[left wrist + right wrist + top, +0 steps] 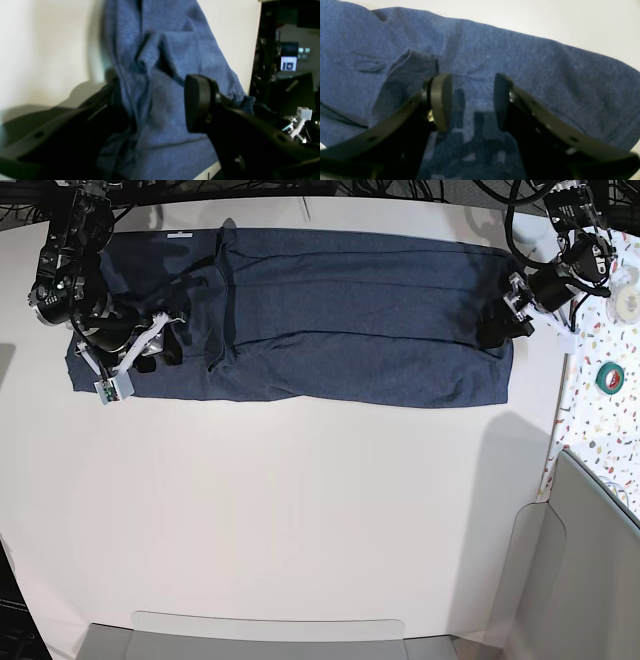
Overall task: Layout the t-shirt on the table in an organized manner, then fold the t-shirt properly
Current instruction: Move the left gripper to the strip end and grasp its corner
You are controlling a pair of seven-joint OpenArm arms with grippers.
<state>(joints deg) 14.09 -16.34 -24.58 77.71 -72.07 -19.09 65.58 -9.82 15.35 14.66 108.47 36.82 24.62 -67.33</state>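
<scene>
T-shirt [330, 330]: one, dark heathered navy, folded into a long band on the far part of the white worktop [300, 510]. I count two arms and two pincers, one at each end of the cloth.

Its long axis runs left to right across my base view. The small white neck label [178, 235] sits at the far left corner, so I take the collar end as pointing to the view's left and the straight hem end to the right, close to the worktop's right edge. A lengthwise crease runs along the band, and a bunched ridge of cloth stands up near the left end. No lettering visible to me.

Right pincer [470, 100], at the view's left: released, both pads apart, hovering over blue cloth with a small raised flap just beside one pad. Nothing sits between the pads.

Left pincer [150, 100], at the view's right: fingers apart, one pad [197, 102] clear in the wrist view, the other mostly in shadow. Rumpled, blurry cloth lies between them; I cannot tell whether either pad presses on it.

Beside the worktop on the right I note a confetti-speckled surface [590, 430] carrying one green tape roll [611, 376].
</scene>
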